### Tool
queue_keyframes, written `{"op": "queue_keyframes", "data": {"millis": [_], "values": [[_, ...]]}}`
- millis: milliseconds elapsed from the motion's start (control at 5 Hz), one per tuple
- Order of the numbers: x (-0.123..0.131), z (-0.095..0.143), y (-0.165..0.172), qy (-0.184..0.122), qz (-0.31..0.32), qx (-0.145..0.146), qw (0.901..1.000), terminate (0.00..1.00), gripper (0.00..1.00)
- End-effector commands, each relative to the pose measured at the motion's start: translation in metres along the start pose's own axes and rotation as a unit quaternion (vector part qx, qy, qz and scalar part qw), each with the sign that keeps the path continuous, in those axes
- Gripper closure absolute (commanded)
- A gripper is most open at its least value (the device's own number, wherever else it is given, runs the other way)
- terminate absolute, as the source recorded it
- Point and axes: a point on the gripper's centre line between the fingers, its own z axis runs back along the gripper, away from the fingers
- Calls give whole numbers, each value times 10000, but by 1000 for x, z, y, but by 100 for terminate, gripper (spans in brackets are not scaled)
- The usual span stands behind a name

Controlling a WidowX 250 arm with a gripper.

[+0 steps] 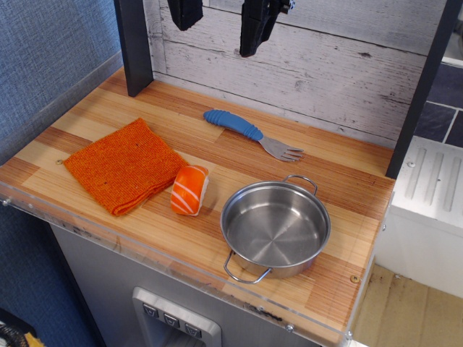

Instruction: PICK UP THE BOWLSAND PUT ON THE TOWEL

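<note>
My gripper [255, 25] hangs high, its state unclear; the pan [275, 228] looks stiff, light and slick, so I'd pinch its rim, then cross to the towel [123, 165].

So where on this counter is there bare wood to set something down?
Bare wood lies behind the towel toward the back-left post, and right of the fork, behind the steel pan. It is crowded where the sushi toy sits against the towel's edge, close beside the pan. The gripper hangs above the back.

Shiny steel pan [275, 228], coarse knitted towel [124, 165]
</note>
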Motion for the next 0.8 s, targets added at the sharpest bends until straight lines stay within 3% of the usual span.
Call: {"op": "queue_keyframes", "data": {"millis": [0,200,600], "values": [[0,0,0,0,0,0,10000,0,0],[-17,-22,-1,217,115,-122,9996,0,0],[-34,-52,-12,143,287,-740,9967,0,0]]}}
